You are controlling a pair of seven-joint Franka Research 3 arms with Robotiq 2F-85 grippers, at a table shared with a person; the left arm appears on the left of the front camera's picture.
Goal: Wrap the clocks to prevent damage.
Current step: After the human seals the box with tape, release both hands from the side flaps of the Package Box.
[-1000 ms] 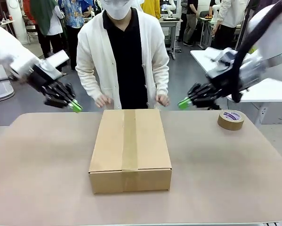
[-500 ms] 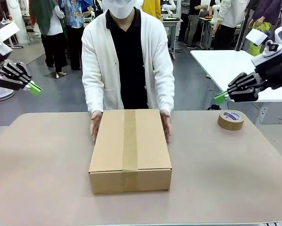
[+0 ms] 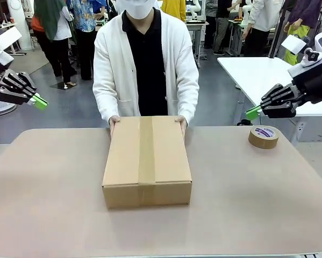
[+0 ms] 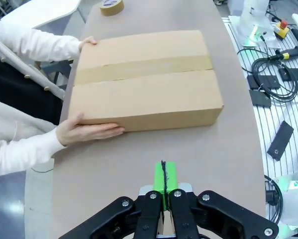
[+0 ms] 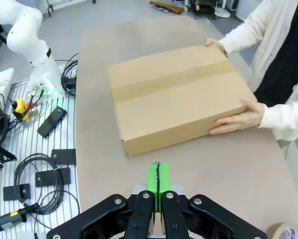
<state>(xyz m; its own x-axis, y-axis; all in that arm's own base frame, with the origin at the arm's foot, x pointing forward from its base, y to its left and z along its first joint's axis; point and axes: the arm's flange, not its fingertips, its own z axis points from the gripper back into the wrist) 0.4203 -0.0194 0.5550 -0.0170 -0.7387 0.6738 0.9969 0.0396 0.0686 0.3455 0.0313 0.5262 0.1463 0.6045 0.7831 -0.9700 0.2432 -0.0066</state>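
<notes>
Gripping the taped cardboard box (image 3: 147,160), a person's hands (image 3: 114,120); left tool (image 3: 40,101) and right tool (image 3: 252,112) pressed together, empty.

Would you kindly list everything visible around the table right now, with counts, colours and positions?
Closed cardboard box: one, brown, taped along its top, table centre.
Roll of packing tape: one, brown, far right of table.
Table: one, beige-brown top.
Cables and small black units: several, on the slatted white surface beside the table.
Person's hands: two, holding the box's far corners.
Left tool: one, black with green pads, shut, raised at left.
Right tool: one, same colours, shut, raised above the tape roll.
</notes>
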